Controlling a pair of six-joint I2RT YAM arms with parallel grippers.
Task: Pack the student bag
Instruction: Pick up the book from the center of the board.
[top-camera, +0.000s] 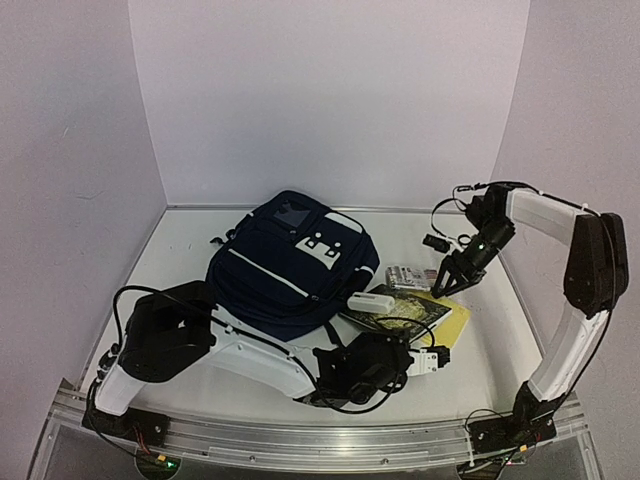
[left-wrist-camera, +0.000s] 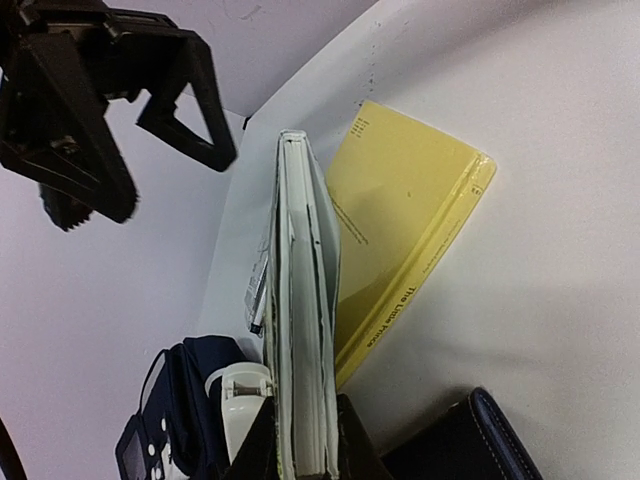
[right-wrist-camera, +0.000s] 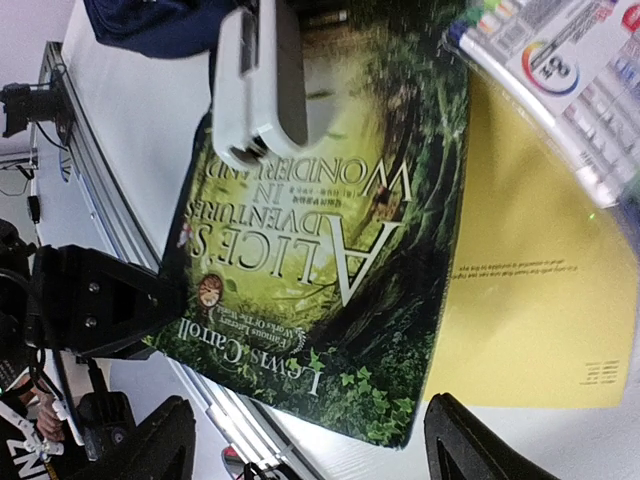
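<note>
The student bag (top-camera: 290, 260), navy with white stripes, lies at the middle of the table, and its edge shows in the left wrist view (left-wrist-camera: 165, 430). To its right a green Alice book (top-camera: 395, 312) (right-wrist-camera: 320, 230) rests on a yellow book (top-camera: 455, 322) (left-wrist-camera: 400, 220) (right-wrist-camera: 540, 300). A white stapler (top-camera: 370, 300) (right-wrist-camera: 260, 80) sits on the green cover. My left gripper (top-camera: 418, 360) (left-wrist-camera: 305, 445) is shut on the green book's near edge, one jaw on each side of the pages. My right gripper (top-camera: 455, 282) (right-wrist-camera: 310, 450) hangs open just above the books' far side.
A colourful printed pack (top-camera: 405, 275) (right-wrist-camera: 560, 70) lies behind the books. A dark stitched wallet (left-wrist-camera: 470, 440) lies beside my left gripper. The right wall stands close behind the right arm, and the metal rail (top-camera: 300, 435) runs along the near edge.
</note>
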